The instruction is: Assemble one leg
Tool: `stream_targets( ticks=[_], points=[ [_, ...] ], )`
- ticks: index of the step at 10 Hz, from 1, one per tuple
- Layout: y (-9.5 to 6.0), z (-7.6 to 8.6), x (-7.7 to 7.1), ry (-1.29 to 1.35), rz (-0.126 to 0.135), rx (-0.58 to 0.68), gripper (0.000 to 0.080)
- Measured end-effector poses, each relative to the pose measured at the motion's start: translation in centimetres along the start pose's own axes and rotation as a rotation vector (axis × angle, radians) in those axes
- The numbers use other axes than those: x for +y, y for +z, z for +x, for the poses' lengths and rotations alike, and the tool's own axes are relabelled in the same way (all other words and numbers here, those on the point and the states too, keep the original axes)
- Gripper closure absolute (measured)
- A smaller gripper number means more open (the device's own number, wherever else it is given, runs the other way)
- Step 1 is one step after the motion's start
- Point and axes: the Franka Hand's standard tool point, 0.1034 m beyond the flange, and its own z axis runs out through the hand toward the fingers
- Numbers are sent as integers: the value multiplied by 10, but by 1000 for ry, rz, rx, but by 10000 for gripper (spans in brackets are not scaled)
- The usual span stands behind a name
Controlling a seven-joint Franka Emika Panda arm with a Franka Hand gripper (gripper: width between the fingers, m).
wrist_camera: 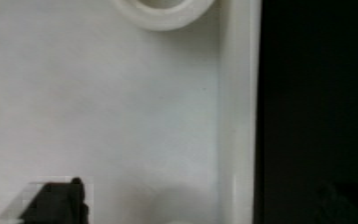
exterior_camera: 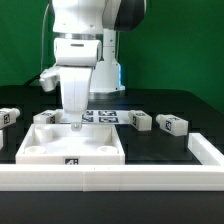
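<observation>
Several legs, small white blocks with marker tags, lie on the black table: three at the exterior view's left (exterior_camera: 8, 117) (exterior_camera: 45, 117) and two at its right (exterior_camera: 140, 120) (exterior_camera: 172, 125). My gripper (exterior_camera: 76, 124) hangs just above the far part of the large white square tray-like piece (exterior_camera: 40, 150), away from every leg. In the wrist view the gripper (wrist_camera: 190, 208) is open and empty. One dark fingertip (wrist_camera: 55, 205) shows over the piece's flat white face (wrist_camera: 105, 110). A round corner recess (wrist_camera: 167, 10) and the raised rim (wrist_camera: 240, 110) also show. The other fingertip is lost against the dark table.
The marker board (exterior_camera: 101, 116) lies behind the tray-like piece, under the arm. A long white wall (exterior_camera: 110, 176) runs along the front and turns back at the exterior view's right (exterior_camera: 205, 150). A green backdrop stands behind the table.
</observation>
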Motion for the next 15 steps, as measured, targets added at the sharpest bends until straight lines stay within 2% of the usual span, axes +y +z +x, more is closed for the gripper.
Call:
stream_targets(
  ticks=[3, 6, 7, 8, 9, 10, 11, 15],
  points=[
    [16, 6, -5, 3, 25, 6, 150],
    [18, 6, -6, 4, 30, 7, 159],
    [18, 6, -6, 4, 30, 7, 369],
    [18, 6, -6, 4, 30, 7, 523],
    [18, 6, -6, 4, 30, 7, 523],
    [18, 6, -6, 4, 30, 7, 680],
    [17, 6, -4, 4, 21, 7, 739],
    [16, 6, -3, 4, 16, 7, 739]
  ],
)
